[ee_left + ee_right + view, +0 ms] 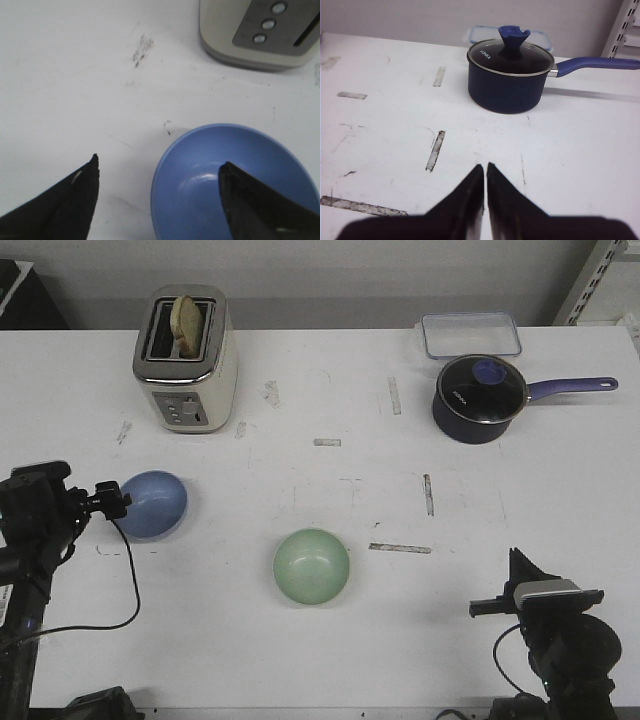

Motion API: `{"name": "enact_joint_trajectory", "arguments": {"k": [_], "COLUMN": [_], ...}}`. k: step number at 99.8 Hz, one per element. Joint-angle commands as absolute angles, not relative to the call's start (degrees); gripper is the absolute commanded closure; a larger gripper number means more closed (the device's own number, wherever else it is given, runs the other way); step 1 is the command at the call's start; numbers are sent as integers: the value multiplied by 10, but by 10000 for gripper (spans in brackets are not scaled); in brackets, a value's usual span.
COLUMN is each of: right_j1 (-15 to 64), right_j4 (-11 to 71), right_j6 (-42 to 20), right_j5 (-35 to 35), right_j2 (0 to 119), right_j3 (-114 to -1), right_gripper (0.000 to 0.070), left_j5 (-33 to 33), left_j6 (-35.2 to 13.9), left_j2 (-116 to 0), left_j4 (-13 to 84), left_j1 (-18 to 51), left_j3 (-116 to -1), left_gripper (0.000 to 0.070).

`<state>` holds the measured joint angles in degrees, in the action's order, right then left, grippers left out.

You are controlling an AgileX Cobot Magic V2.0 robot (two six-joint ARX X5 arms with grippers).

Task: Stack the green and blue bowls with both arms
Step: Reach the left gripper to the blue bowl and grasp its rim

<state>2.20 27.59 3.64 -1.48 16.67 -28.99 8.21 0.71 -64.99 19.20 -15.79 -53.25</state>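
The blue bowl (152, 504) sits upright on the white table at the left. The pale green bowl (312, 566) sits upright near the front middle, apart from it. My left gripper (118, 500) is open well above the blue bowl's left rim. In the left wrist view my left gripper (159, 165) is still above the rim of the blue bowl (210, 175), one finger over the inside, the other outside over the table. My right gripper (518, 562) is shut and empty at the front right, far from both bowls. In the right wrist view my right gripper (485, 166) has its tips together.
A cream toaster (186, 358) with a bread slice stands at the back left. A dark saucepan (480, 398) with a purple handle and glass lid stands at the back right, a clear lidded box (470, 334) behind it. Tape marks dot the table.
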Motion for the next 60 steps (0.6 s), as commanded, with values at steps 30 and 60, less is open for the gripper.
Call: {"name": "enact_joint_trajectory", "arguments": {"k": [30, 60], "right_j1": [23, 23], "right_j4": [272, 271], "right_j6": [39, 39], "right_j5": [-15, -15], "right_j2": [170, 170], "right_j3": [-291, -289], "right_gripper": [699, 699], "left_j5": [121, 115], "left_j6": [4, 4], "left_j2": [-765, -813], "left_j4": [239, 223], "left_j1": [-166, -166], "left_j3": [-541, -541], "left_gripper": [240, 274]}}
